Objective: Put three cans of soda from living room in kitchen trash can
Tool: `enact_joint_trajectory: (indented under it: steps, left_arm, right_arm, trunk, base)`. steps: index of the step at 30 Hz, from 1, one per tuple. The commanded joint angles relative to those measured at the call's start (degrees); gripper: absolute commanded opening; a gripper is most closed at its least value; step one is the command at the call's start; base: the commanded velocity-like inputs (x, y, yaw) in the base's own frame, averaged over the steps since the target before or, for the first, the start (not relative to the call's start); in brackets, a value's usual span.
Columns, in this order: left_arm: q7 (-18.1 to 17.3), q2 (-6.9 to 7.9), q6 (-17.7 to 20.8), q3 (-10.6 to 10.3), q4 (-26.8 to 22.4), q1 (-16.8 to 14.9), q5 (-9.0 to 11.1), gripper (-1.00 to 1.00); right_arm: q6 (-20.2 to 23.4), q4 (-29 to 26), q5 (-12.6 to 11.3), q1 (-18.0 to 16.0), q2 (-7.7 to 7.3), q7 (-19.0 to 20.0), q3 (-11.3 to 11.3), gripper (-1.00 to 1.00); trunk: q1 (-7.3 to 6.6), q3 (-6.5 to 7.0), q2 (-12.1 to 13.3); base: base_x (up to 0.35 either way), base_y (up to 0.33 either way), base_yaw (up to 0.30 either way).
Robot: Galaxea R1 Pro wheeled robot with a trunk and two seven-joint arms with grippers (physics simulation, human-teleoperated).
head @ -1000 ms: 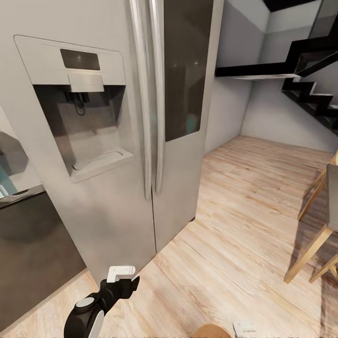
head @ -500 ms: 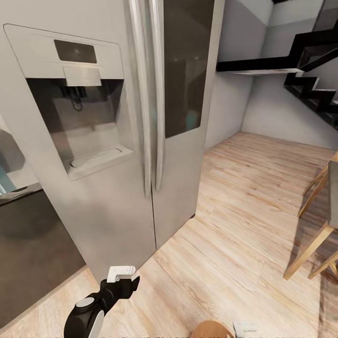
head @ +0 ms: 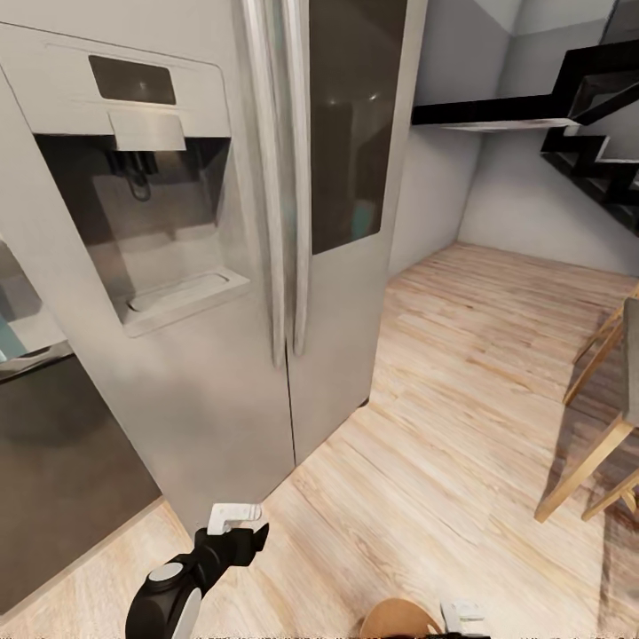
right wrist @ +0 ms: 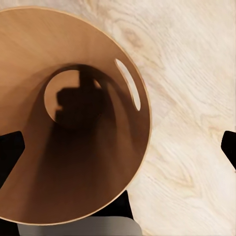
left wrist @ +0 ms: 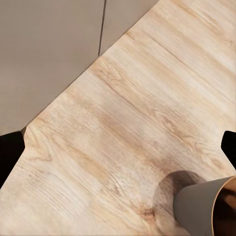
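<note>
Here we stand in the kitchen beside the tall stainless-steel double-door fridge [head: 266, 222], on the pale wood-plank floor [head: 461, 373]. The round tapered bin with a glossy brown-tan inside, the tash can [right wrist: 69, 113], sits on the floor directly beneath our right gripper [right wrist: 118, 142]; from the head view only its rim [head: 399, 617] peeks in at the lower edge, just beside the white tip of the right arm. Looking down into it through the right wrist camera, we see its bare round bottom and a slot in its wall, but no can of soda inside.

The right gripper's dark fingertips [right wrist: 10, 152] stand wide apart with nothing between them, so it is released and empty. The left gripper [left wrist: 118, 152] hangs over bare floor, fingers likewise spread and empty, with the bin's grey-beige side [left wrist: 196, 204] near it.

We judge that we are at the drop-off point with nothing in hand. The next move probably calls for staying here by the fridge and bending further down over the bin.
</note>
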Motion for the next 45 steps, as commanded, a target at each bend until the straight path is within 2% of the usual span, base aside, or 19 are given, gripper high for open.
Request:
enact_joint_trajectory:
  steps: [1,32,45]
  left_arm:
    - [0.0,0.00,0.0,0.0,0.0,0.0,0.0,1.00]
    - [0.0,-0.01,0.0,-0.2,0.0,0.0,0.0,1.00]
    - [-0.1,-0.01,0.0,-0.2,0.0,0.0,0.0,1.00]
  right_arm:
    - [0.0,0.0,0.0,0.0,-0.14,0.0,0.0,1.00]
    - [-0.5,0.0,0.4,-0.7,-0.75,0.0,0.0,1.00]
    - [-0.5,0.0,0.3,-0.9,-1.24,0.0,0.0,1.00]
  trunk:
    - [0.00,-0.10,0.0]
    - [0.00,-2.96,0.0]
    - [2.85,-6.49,-5.2]
  base:
    - [0.000,0.000,0.000]
    - [0.000,0.000,0.000]
    - [0.000,0.000,0.000]
